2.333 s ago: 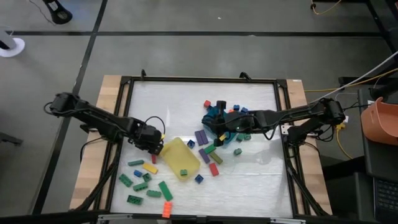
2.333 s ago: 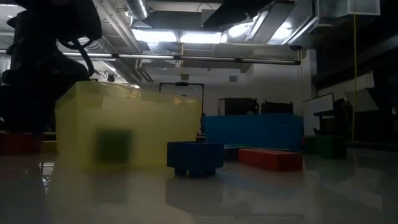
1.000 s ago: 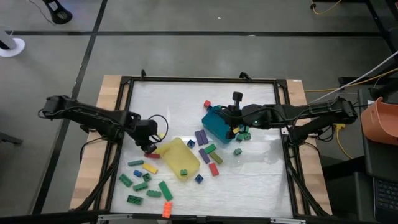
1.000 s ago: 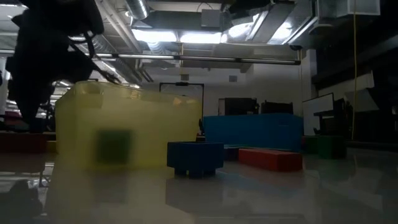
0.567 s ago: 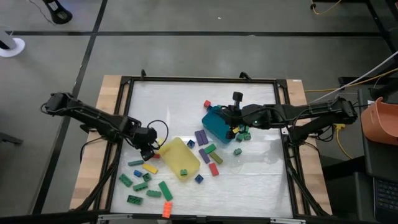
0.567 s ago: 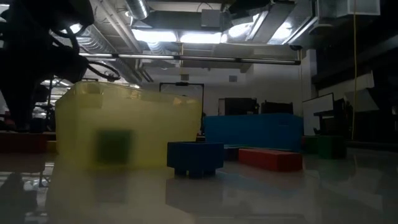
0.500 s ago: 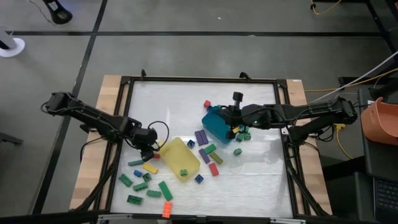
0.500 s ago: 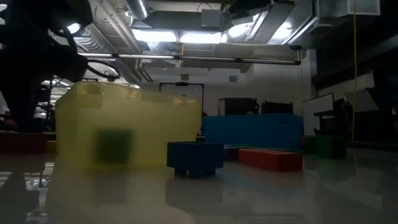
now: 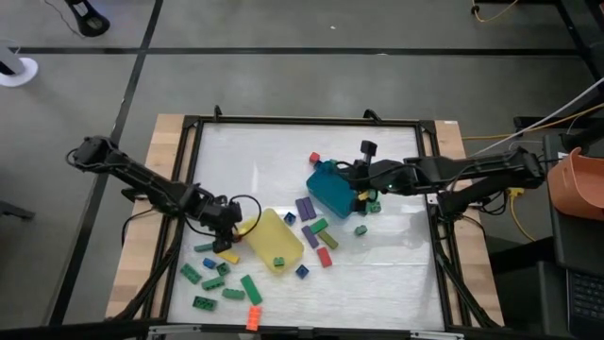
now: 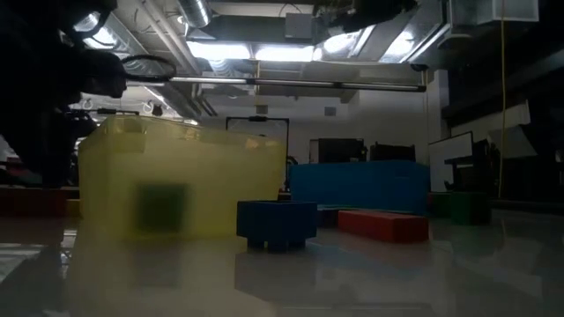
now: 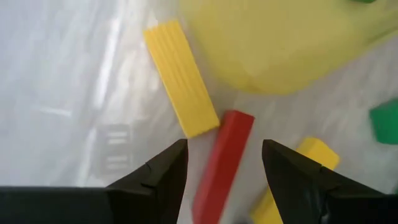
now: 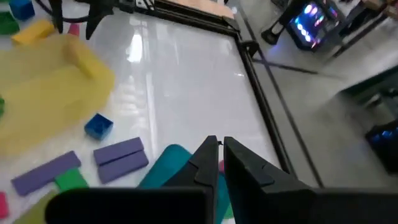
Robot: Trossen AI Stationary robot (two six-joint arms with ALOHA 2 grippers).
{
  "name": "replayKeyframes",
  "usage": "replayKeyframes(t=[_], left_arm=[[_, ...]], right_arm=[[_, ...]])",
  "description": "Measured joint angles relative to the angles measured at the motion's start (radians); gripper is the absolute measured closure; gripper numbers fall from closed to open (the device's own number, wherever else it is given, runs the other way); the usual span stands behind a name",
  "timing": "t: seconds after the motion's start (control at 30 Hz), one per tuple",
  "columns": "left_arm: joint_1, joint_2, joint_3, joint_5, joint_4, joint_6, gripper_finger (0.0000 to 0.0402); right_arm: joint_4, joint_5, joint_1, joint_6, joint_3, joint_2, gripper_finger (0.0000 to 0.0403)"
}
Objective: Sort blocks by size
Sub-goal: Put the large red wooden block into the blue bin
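Left gripper [image 11: 222, 163] sits low at the left end of the yellow tray [image 9: 274, 240], fingers half open, gripping nothing. Between them lies a red bar [image 11: 224, 158], long and slim, flat on the white table [image 9: 283, 161]. Its far end points at the tray's rounded corner. Just beside it is a yellow bar [image 11: 180, 78] with a ribbed top, angled away. Whether the two touch, I cannot tell. A second yellow block [image 11: 298, 180] peeks in on the other side, a green one [image 11: 385, 121] at the frame's edge.

Overhead, the left-hand group of blocks spreads out below that gripper: green bars [image 9: 251, 289], a small blue cube [image 9: 209, 263], an orange brick [image 9: 254, 315] at the front edge. One green cube [image 9: 278, 262] lies inside the yellow tray, showing through its wall in the low view as a dark green square [image 10: 162, 208].

Right gripper [image 12: 219, 149] is pinched shut, empty, hovering at the teal tray [image 9: 330, 191], which is tipped up. Below that tray sit two purple bars [image 9: 306, 208] side by side, plain flat slabs. A third purple bar [image 9: 310, 236], a green bar [image 9: 318, 226], a red bar [image 9: 325, 257] and an olive one [image 9: 327, 240] scatter nearby. A blue cube [image 9: 301, 271] stands alone at the yellow tray's right end, studs visible in the low view [image 10: 277, 222]. One red cube [image 9: 314, 158] sits close behind the teal tray.
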Motion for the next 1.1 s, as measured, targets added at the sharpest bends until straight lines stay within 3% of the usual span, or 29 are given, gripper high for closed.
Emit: replayKeyframes(t=[0.37,0.6,0.73,0.9,1.1], left_arm=[[-0.074,0.1,-0.015,-0.006,0.002,-0.002,0.0208],[-0.079,0.176,-0.025,-0.012,0.004,-0.006,0.0213],[-0.077,0.173,-0.026,-0.008,0.002,0.003,0.0259],[-0.077,0.159,-0.022,0.033,0.004,0.035,0.0359],[-0.079,0.113,0.017,0.084,-0.048,0.085,0.0365]], right_arm=[[-0.378,0.0,0.0,0.287,0.0,-0.134,0.0375],[-0.503,-0.016,0.0,0.493,-0.078,-0.263,0.0375],[-0.535,-0.036,0.0,0.61,-0.124,-0.29,0.0375],[-0.527,-0.122,0.0,0.632,-0.159,-0.276,0.0375],[-0.523,-0.18,0.0,0.629,-0.174,-0.232,0.0355]])
